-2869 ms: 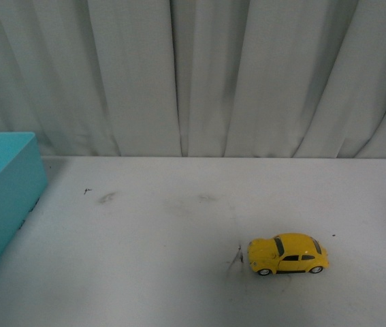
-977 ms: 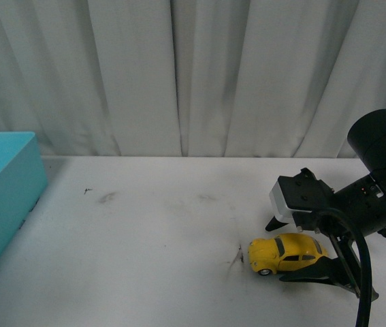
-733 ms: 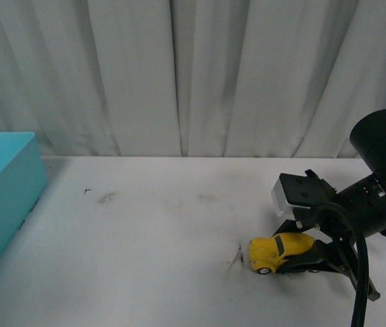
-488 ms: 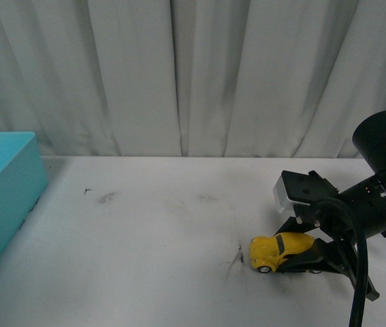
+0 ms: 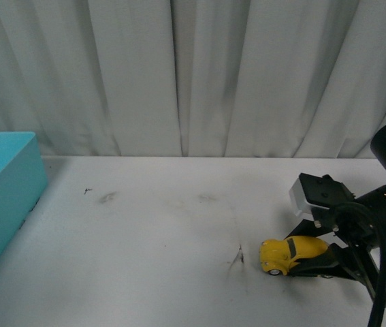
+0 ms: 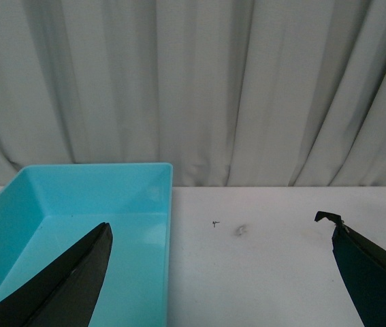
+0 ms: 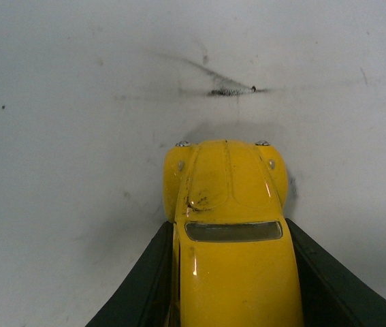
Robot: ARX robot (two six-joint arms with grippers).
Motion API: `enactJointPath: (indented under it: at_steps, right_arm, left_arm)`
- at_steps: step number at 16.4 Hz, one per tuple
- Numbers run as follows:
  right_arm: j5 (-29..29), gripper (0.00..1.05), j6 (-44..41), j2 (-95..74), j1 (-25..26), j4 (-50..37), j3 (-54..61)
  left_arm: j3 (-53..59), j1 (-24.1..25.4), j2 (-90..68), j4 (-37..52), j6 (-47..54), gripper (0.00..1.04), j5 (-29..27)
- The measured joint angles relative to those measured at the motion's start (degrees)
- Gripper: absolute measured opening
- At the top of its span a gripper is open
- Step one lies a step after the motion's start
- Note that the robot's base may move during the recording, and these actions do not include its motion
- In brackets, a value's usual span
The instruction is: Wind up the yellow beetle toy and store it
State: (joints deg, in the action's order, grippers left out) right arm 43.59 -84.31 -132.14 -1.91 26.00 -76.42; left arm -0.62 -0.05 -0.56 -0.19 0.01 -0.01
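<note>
Since half a second earlier, my right claw (image 5: 301, 251) had drawn back toward the robot's right side, and the small, glossy yellow beetle toy (image 5: 284, 252) had travelled with it across the white tabletop (image 5: 152, 231). The toy's rounded nose now sat further from the dark scuff mark (image 5: 239, 256) than before.

The right claw was clamped on the yellow beetle toy. In the right wrist view, the right claw (image 7: 228, 225) had one black finger against each flank of the toy (image 7: 227, 184). The bonnet, headlights and dark windscreen stuck out past the fingertips, while the rear of the body was hidden between the fingers. The toy stood on its wheels on the tabletop, nose pointing away from the claw. The scuff mark (image 7: 230, 90) lay just ahead of the nose, apart from it. I could make out small dark specks on the bonnet.

The left claw (image 6: 213, 223) did not show in the front view. In its own wrist view its two black fingers stood wide apart with nothing between them. The open turquoise plastic bin (image 6: 97, 165) lay ahead of that claw, on the side of one finger. In the front view the same bin (image 5: 9, 197) sat well apart from the right claw, far to its left. Pale pleated curtains (image 5: 179, 75) hung beyond both claws.
</note>
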Motion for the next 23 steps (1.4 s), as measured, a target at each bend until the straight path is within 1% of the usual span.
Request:
enactJointPath:
  at_steps: [3, 7, 10, 12, 23]
  right_arm:
    - [0.83, 0.42, -4.39, 0.87, 3.39, 1.31, 2.36]
    - [1.09, 0.42, -12.76, 2.14, 8.87, 4.24, 5.44]
    - [1.20, 0.42, -14.75, 2.47, 14.45, 8.59, 6.45]
    - [0.90, 0.42, -15.15, 2.71, 16.74, 10.19, 6.84]
    - [0.24, 0.42, -15.26, 3.67, 17.59, 9.25, 7.69]
  left_arm:
    - [0.00, 0.00, 0.00, -0.02, 0.00, 0.98, -0.02]
    - [0.00, 0.00, 0.00, -0.02, 0.00, 0.98, 0.00]
    - [0.00, 0.00, 0.00, -0.02, 0.00, 0.98, -0.02]
    - [0.00, 0.00, 0.00, -0.02, 0.00, 0.98, -0.02]
    - [0.00, 0.00, 0.00, -0.02, 0.00, 0.98, -0.02]
